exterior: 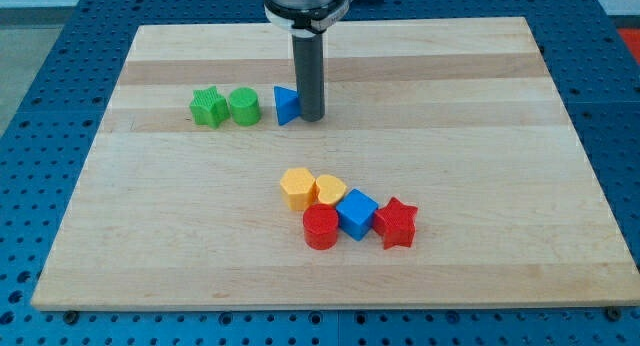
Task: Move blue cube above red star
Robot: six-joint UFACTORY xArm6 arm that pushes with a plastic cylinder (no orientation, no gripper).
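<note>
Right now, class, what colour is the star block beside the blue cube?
Red star, shown in the camera view.

Pale striped-grain wood surface [480, 136] on blue pegboard [60, 46]; green star [207, 107] & cylinder [243, 106], blue triangle [286, 105], blue cube [357, 214], red star [396, 223], red cylinder [321, 227], 2 yellow blocks [312, 189].

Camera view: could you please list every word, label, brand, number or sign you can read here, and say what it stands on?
None: no readable text anywhere in this view.
Wooden board: plain wood grain only.
Blocks, including the blue cube and red star: plain coloured faces, no markings.
Rod ending in my tip, just to the right of the blue triangular block: plain dark surface, no label.
Blue perforated surface around the board: holes only, no print.
</note>
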